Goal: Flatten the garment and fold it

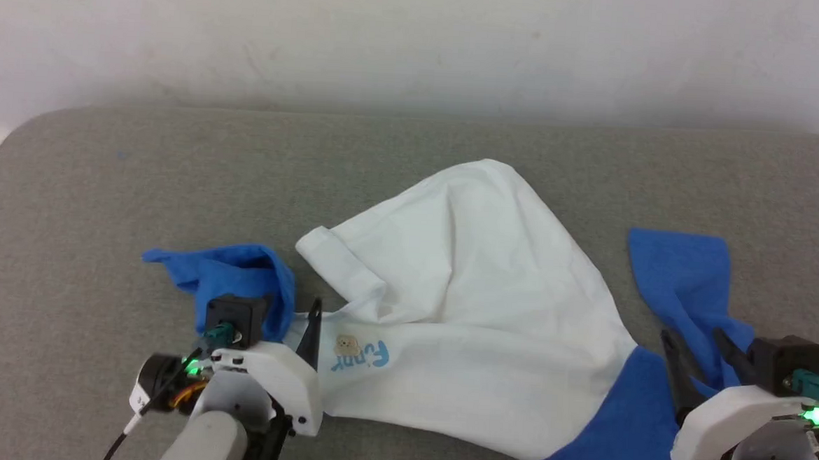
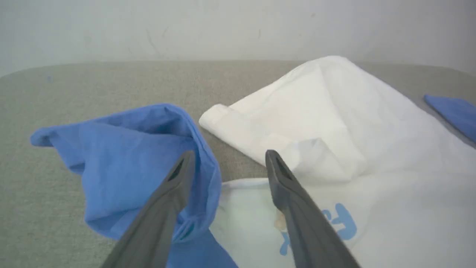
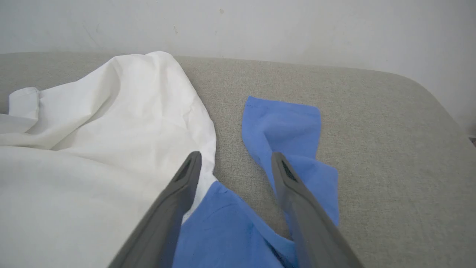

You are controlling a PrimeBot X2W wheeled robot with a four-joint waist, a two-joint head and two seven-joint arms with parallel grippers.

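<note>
Evidently flattening is in hand: the shirt [image 1: 463,282] lies rumpled on the near desk [image 1: 104,172]. The left hand [image 2: 228,156] and right hand [image 3: 236,156] hover spread, empty, by its bunched blue sleeves [image 1: 232,270]; next, pinch each and draw outward.

left tool [image 2: 229,153]: jaws wide apart, lower left | right tool [image 3: 236,153]: jaws wide apart, lower right

The left hand [image 2: 230,154] and the right hand [image 3: 236,154] each have 2 long, tapering dark grey fingers [image 2: 293,208] with a slot near the tip. Behind them sit glossy white wrist shells [image 1: 272,380], each carrying a black camera block [image 1: 235,315], a teal connector [image 1: 220,334] and a green light [image 1: 193,368]. The left forearm [image 1: 205,444] is pale grey, with a black cable [image 1: 118,442] and orange wires [image 1: 187,397] alongside.
</note>
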